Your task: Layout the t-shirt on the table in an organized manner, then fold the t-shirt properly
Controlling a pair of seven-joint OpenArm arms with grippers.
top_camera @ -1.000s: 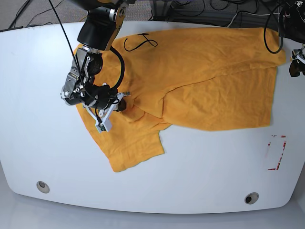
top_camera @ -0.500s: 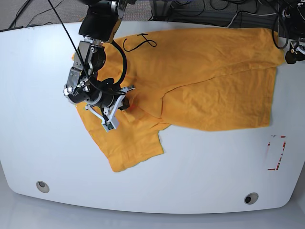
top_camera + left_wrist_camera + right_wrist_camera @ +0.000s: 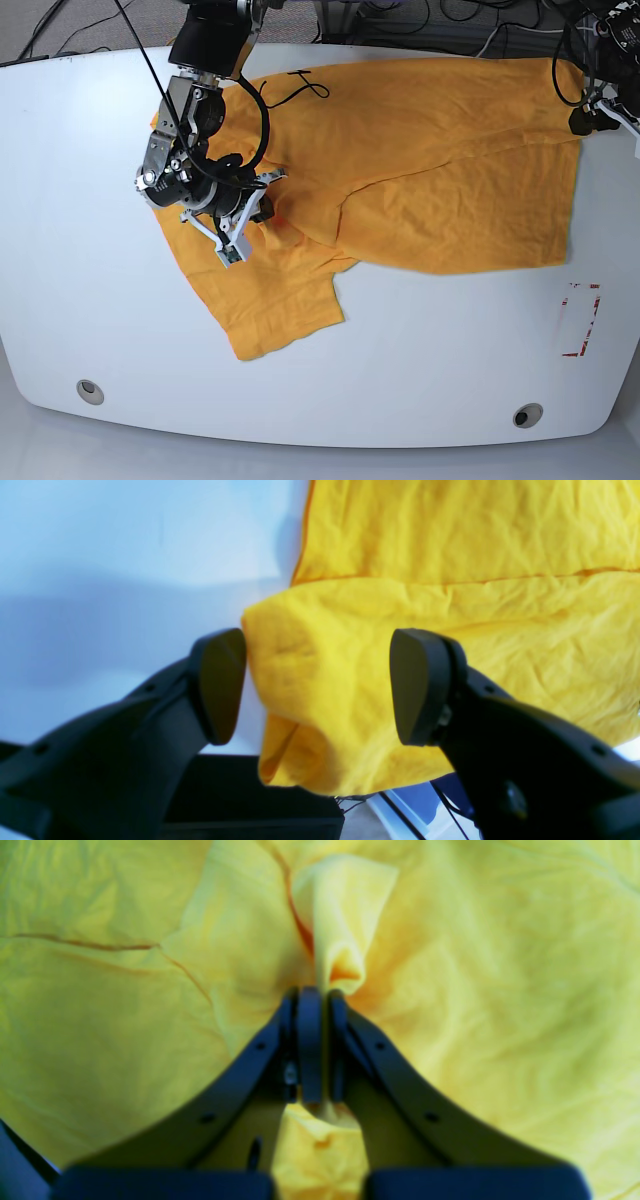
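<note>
Glossy white table (image 3: 420, 340) under creased, bunched orange-yellow t-shirt (image 3: 440, 170).

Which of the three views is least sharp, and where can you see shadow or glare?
Right wrist view: softest, the right tool and the t-shirt both blurred. Left wrist view: sharper, with a broad grey shadow on the table beside the left tool. Base view: crisp, with soft glare on the glossy tabletop.

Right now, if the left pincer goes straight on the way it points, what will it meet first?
The left pincer is open, with a bulging corner of the t-shirt between its fingers. Going straight on, it would likely meet that cloth first, then the table beneath; depth is unclear.
</note>
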